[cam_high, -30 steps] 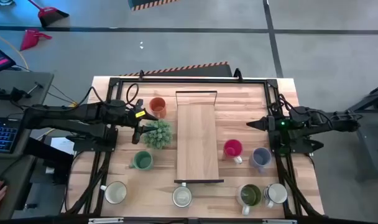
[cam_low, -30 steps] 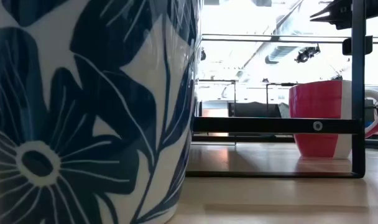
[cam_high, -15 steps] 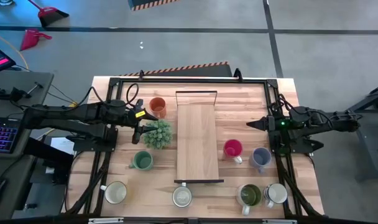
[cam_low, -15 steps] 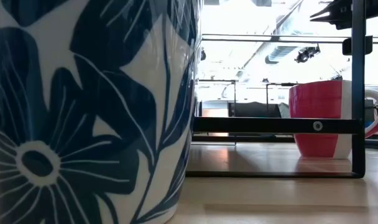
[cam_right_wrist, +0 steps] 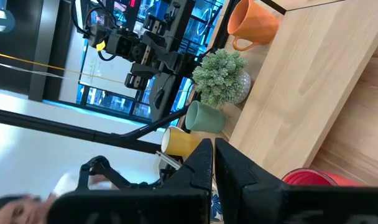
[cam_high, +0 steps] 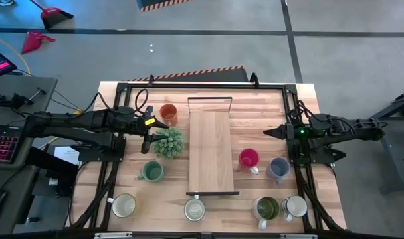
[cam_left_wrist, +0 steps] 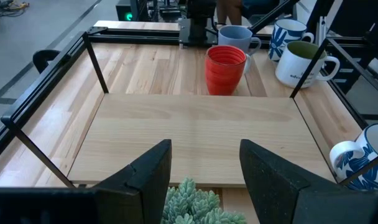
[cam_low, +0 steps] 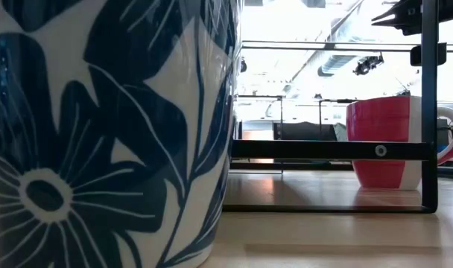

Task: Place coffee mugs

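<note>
No mug was in either claw; task looked barely begun, with the raised wooden shelf (cam_high: 210,151) bare on top and every mug down on the table (cam_high: 255,106).

Left claw (cam_high: 151,132) hung partly open and empty just beside the potted plant (cam_high: 167,143), near the orange mug (cam_high: 168,113). In the left wrist view its fingers (cam_left_wrist: 145,177) framed the plant's spiky tips. Right claw (cam_high: 268,132) was pinched fully shut, holding nothing, parked above the table's right side near the pink-red mug (cam_high: 248,159).

Other mugs: lavender-blue mug (cam_high: 279,168) just beside the pink-red one; teal-green mug (cam_high: 151,171) below the plant; olive-green mug (cam_high: 267,207) and a white floral mug (cam_high: 296,206) side by side at the near right; a yellow-and-white mug and another white floral mug along the near edge.

Next move, likely: left claw shifts off the plant to the orange mug's rim or handle and closes on it.

Mugs were glossy ceramic, round, looped handles, likely slippery. Shelf was a pale smooth plank on a thin black metal frame. Blue-on-white floral glaze filled the low view.
</note>
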Robot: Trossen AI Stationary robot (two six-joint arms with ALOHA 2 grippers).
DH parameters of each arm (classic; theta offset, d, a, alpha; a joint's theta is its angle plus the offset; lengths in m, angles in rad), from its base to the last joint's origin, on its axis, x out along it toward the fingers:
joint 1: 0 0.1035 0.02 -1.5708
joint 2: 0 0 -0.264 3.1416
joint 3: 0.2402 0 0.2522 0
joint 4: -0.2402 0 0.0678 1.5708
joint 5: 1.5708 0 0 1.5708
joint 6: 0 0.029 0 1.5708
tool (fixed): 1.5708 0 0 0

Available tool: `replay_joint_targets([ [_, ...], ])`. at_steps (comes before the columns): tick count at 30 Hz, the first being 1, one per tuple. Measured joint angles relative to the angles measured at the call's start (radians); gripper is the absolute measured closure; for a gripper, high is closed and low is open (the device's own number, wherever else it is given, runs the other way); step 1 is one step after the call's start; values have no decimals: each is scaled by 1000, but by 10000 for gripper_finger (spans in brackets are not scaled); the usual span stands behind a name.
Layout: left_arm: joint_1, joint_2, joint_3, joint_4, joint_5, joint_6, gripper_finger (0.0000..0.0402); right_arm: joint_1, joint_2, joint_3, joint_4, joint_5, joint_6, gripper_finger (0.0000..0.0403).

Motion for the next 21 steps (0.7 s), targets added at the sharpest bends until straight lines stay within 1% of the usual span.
replay_joint_targets([
  [21, 0, 0, 0, 32, -1, -7, 222, 0, 0, 0, 0, 0, 0, 403],
])
